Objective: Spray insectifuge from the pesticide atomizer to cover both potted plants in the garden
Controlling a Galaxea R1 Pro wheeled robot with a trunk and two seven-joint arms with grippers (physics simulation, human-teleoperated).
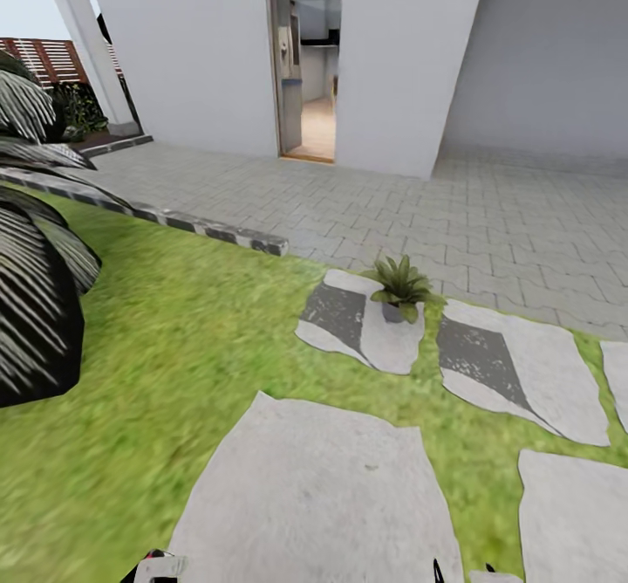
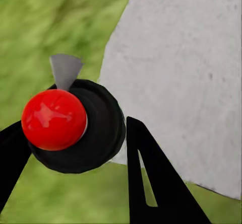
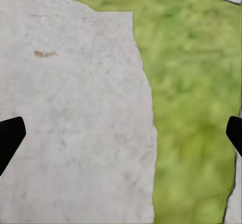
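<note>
Ahead: one potted plant (image 1: 401, 286) is seen standing on a stepping stone (image 1: 375, 339) beyond the lawn (image 1: 192, 339), forward and a little to the right of the view's centre, well apart from both arms.
Second plant: none can be made out in these pictures.
Atomizer (image 2: 75, 126): it is held in the left gripper (image 2: 75, 148), whose black fingers (image 2: 151, 178) are clenched on either side of its round black end, a red knob facing the wrist camera.
Atomizer in head view: a small white and red piece is seen at the lower edge, left of centre (image 1: 161, 565) (taken to be the bottle in the gripper).
Long axis: the bottle is viewed end-on from the wrist, so its length is judged to run away from that camera, toward the ground; the nozzle's heading cannot be told.
Right gripper (image 3: 121, 133): its fingertips are spread wide at the two sides of the wrist view, nothing between them, a large stone (image 3: 70, 113) below.
Nearer arm: the plant lies rather toward the right, yet the bottle is carried on the left.
Turning relation: the plant is judged too far for spraying, so an approach and an aiming of the bottle toward it are called for.
</note>
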